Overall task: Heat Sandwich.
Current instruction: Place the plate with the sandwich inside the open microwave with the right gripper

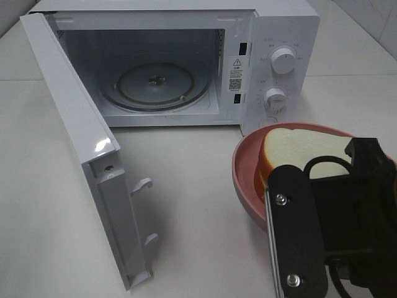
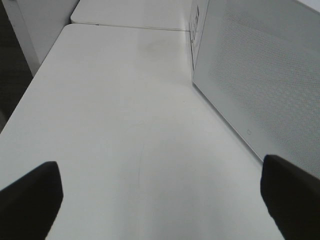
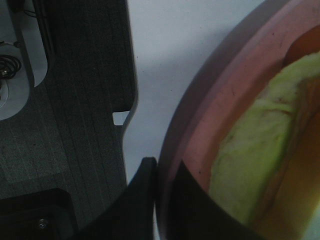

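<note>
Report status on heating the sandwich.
Left claw open, empty. Right claw shut on rim of round pink plate. Thick white-bread sandwich on it, outside white microwave. Door open, glass turntable empty.

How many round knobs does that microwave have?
2. The upper knob sits high on the white control panel; the lower knob is directly below it. The pink plate covers the panel's bottom edge, so another may be hidden.
</note>
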Motion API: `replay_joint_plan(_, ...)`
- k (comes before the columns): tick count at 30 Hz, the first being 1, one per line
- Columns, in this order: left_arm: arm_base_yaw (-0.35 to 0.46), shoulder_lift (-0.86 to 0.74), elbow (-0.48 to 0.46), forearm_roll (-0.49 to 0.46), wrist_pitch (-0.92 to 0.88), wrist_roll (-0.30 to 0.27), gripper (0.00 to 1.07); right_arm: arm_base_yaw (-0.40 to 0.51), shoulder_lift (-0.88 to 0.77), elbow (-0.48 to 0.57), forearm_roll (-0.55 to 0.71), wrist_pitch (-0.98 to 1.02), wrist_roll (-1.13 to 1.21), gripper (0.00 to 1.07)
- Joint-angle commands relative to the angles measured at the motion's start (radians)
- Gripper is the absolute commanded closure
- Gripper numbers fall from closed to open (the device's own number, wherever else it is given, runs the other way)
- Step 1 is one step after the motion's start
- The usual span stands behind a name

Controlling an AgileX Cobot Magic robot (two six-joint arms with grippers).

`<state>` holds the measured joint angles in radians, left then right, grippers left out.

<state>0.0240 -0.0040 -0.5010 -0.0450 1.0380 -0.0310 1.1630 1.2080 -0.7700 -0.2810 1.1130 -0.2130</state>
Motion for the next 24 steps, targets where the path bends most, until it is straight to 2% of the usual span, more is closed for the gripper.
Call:
replay_joint_plan(1, 0.003, -0.028, 0.004, 0.001, -0.004, -0.001, 0.05, 0.006, -0.010, 0.001, -0.005, -0.019, -0.032, 1.03)
replay_joint_plan(8, 0.003, -0.028, 0.004, 0.001, -0.004, -0.001, 0.05, 0.006, -0.010, 0.001, 0.032, -0.114, -0.041, 1.04)
replay_joint_plan(10, 0.003, -0.028, 0.004, 0.001, -0.004, -0.001, 0.05, 0.000, -0.010, 0.001, 0.017, -0.116, -0.129, 1.07)
replay_joint_plan(15, 0.003, -0.028, 0.004, 0.001, -0.004, -0.001, 0.05, -0.001, -0.010, 0.001, -0.004, -0.119, -0.277, 1.07)
replay_joint_plan(24, 0.003, -0.028, 0.004, 0.001, -0.004, -0.001, 0.05, -0.001, -0.010, 0.001, -0.004, -0.169, -0.441, 1.07)
